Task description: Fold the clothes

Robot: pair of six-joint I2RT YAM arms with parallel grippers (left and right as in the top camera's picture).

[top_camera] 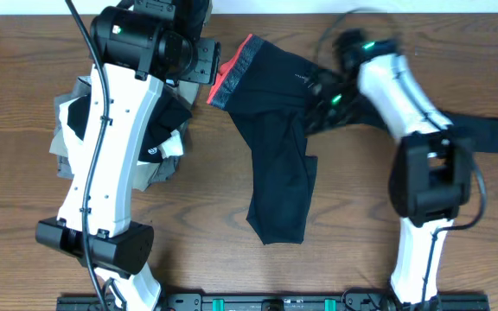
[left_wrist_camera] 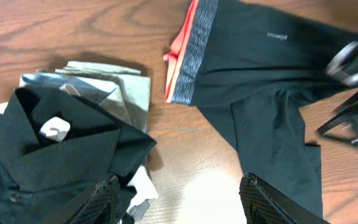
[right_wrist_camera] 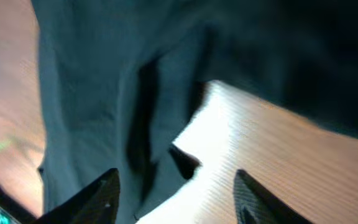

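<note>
The leggings (top_camera: 275,164) lay spread on the table (top_camera: 15,52) between the two arms. Their grey and coral waistband (top_camera: 236,69) sat at the far edge, one leg ran toward the near side, and the other trailed off to the right under the right arm. The left gripper (left_wrist_camera: 179,193) hung just beside the waistband with its fingers well apart and nothing between them, only bare wood below. The right gripper (right_wrist_camera: 176,199) hovered low over the black cloth, also parted. Its view was blurred, but I could see nothing pinched in it. What worried me was the pile of other garments (left_wrist_camera: 73,143) sitting right beside the left arm, since a careless sweep could catch the black shirt on top and drag it along. The fabric also looked slippery and stretchy, so a pinch through only one layer might pull the leggings crooked. The leg under the right arm could bunch if that arm moved across it.
</note>
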